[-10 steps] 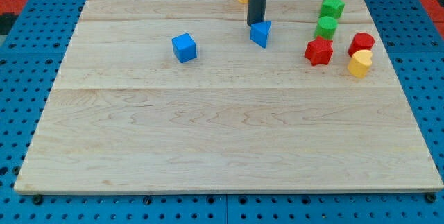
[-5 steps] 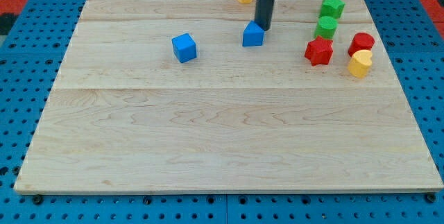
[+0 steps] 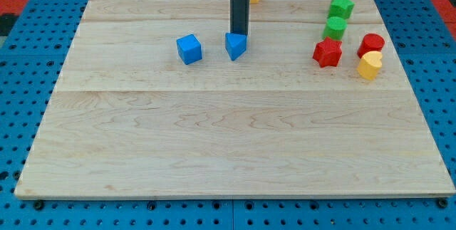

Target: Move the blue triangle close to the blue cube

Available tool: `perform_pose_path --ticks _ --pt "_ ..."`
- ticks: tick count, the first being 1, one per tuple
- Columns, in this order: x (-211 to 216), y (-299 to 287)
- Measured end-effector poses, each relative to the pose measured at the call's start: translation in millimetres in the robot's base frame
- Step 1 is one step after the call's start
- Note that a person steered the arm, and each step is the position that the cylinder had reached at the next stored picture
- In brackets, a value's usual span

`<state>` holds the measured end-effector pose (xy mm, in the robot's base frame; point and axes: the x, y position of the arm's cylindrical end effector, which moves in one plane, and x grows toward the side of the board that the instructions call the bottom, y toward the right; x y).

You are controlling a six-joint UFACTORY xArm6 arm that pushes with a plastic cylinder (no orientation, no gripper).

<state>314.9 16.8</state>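
Touching the blue triangle point(image 3: 236, 45) from its upper side, my tip point(image 3: 239, 34), a bare rod gripping nothing, stood right of the blue cube point(image 3: 189, 48), near it.

The whole wooden board point(image 3: 235, 144) is seen by a single raised camera, looking obliquely down from beyond its near edge, with blue pegboard point(image 3: 28, 80) around it.

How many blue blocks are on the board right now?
2: the blue cube left of centre near the view's top, and the blue triangle just to its right, with my tip at its upper edge. None appear hidden.
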Motion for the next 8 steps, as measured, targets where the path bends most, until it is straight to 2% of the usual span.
perform_pose_path --ticks 2,3,5,6,8 --pt "25.7 35.5" --pt "30.3 27.3" --pt "30.3 -50.8" --pt "30.3 -50.7" --pt "-8.9 -61.6"
